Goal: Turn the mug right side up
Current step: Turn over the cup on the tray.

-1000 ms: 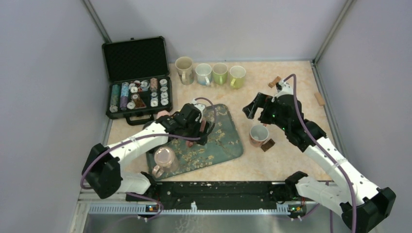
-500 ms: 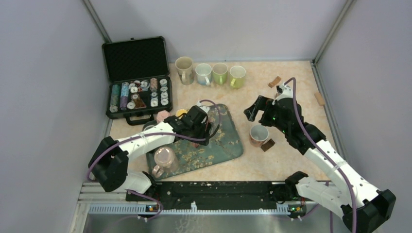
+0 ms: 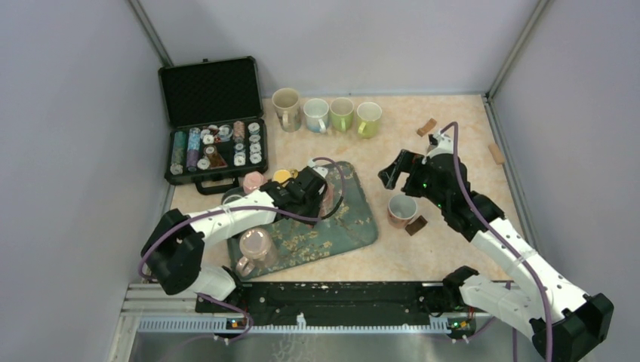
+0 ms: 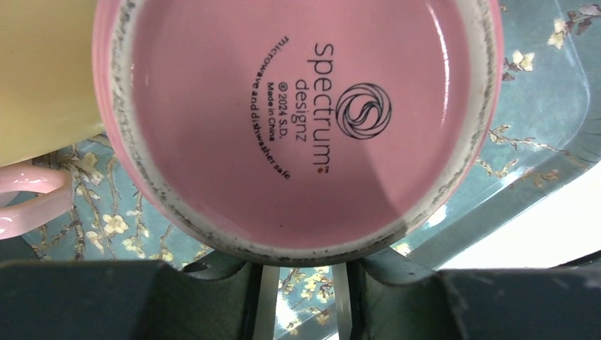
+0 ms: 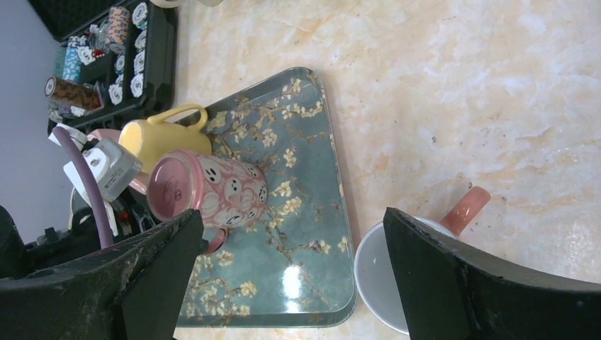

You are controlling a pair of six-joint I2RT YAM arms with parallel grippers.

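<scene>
1. Top cam: pink spotted ceramic mug (image 3: pixel 327 198) lies on its side on the teal floral tray (image 3: pixel 358 222), right by the left claw (image 3: pixel 317 194). Right claw (image 3: pixel 392 167) hangs well apart over the marbled desk (image 3: pixel 445 143), so the left arm is nearer.
2. Left wrist: mug base faces the cam square-on, i.e. long axis runs straight away from the claw. Jaws a narrow gap apart, nothing btwn them.
3. Right wrist: jaws spread wide, empty. Mug's base end is toward the left claw, mouth end away.

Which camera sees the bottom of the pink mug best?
Left wrist: the pink mug fills it, base lettering readable. Right wrist shows it sideways over the tray. Top view hides most behind the left arm.
</scene>
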